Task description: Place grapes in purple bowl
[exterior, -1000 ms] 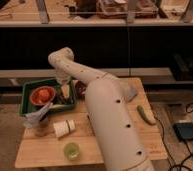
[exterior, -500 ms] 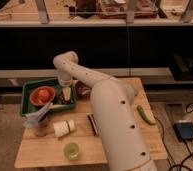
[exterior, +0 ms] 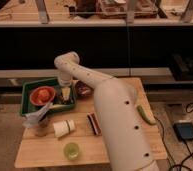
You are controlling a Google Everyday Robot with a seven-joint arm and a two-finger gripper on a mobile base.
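My gripper [exterior: 65,94] hangs from the white arm [exterior: 105,100] over the right part of the green tray [exterior: 27,90], pointing down. The purple bowl [exterior: 83,90] stands on the table just right of the tray and of the gripper, partly hidden by the arm. I cannot make out the grapes; they may be hidden under the gripper or the arm. An orange dish [exterior: 42,95] holding a round orange-red item sits in the tray, left of the gripper.
A paper cup [exterior: 64,128] lies on its side on the wooden table [exterior: 40,155]. A lime-green cup [exterior: 71,150] stands near the front edge. A crumpled bag [exterior: 37,117], a dark bar [exterior: 93,124] and a green vegetable [exterior: 146,115] also lie there.
The arm's elbow has shifted slightly to the right and down. The gripper stays over the right side of the green tray, next to the purple bowl.
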